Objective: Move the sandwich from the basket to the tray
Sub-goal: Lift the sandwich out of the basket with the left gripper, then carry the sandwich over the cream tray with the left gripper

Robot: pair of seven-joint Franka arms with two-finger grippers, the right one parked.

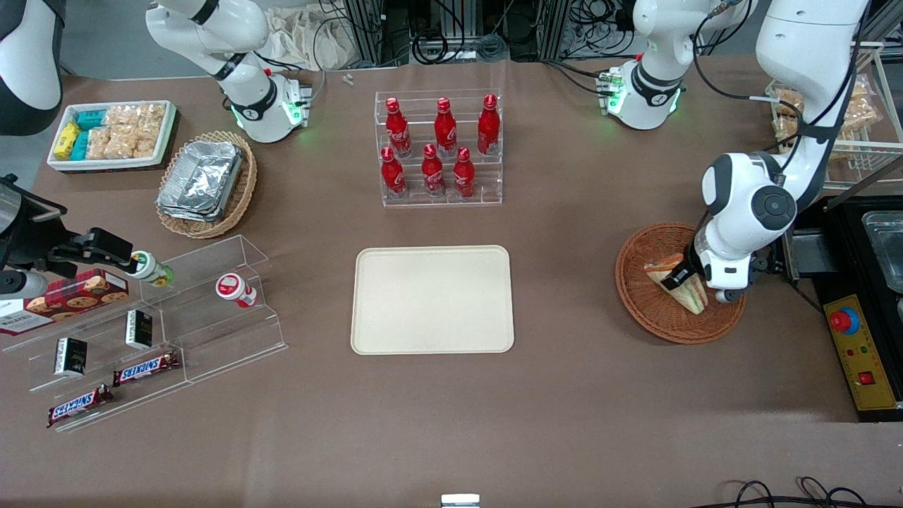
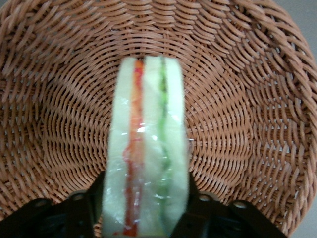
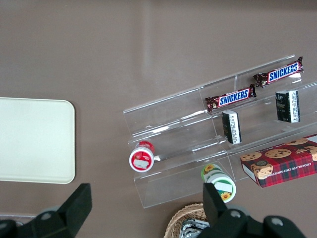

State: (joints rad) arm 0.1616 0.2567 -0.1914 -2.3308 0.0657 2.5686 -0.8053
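The sandwich (image 1: pixel 690 292) (image 2: pixel 147 148), a wedge of pale bread with orange-red and green layers under clear wrap, lies in the round reddish-brown basket (image 1: pixel 652 319) (image 2: pixel 247 124) toward the working arm's end of the table. My gripper (image 1: pixel 679 276) (image 2: pixel 146 218) is down inside the basket. Its black fingers (image 2: pixel 91 210) press against both bread faces, so it is shut on the sandwich. The sandwich still rests low over the wicker floor. The cream tray (image 1: pixel 432 298) (image 3: pixel 34 139) lies bare at the table's middle, well apart from the basket.
A clear rack of red bottles (image 1: pixel 439 148) stands farther from the camera than the tray. A tan basket of foil trays (image 1: pixel 204 185), a white snack bin (image 1: pixel 109 134) and an acrylic snack shelf (image 1: pixel 141 331) sit toward the parked arm's end. A black control box (image 1: pixel 857 349) flanks the basket.
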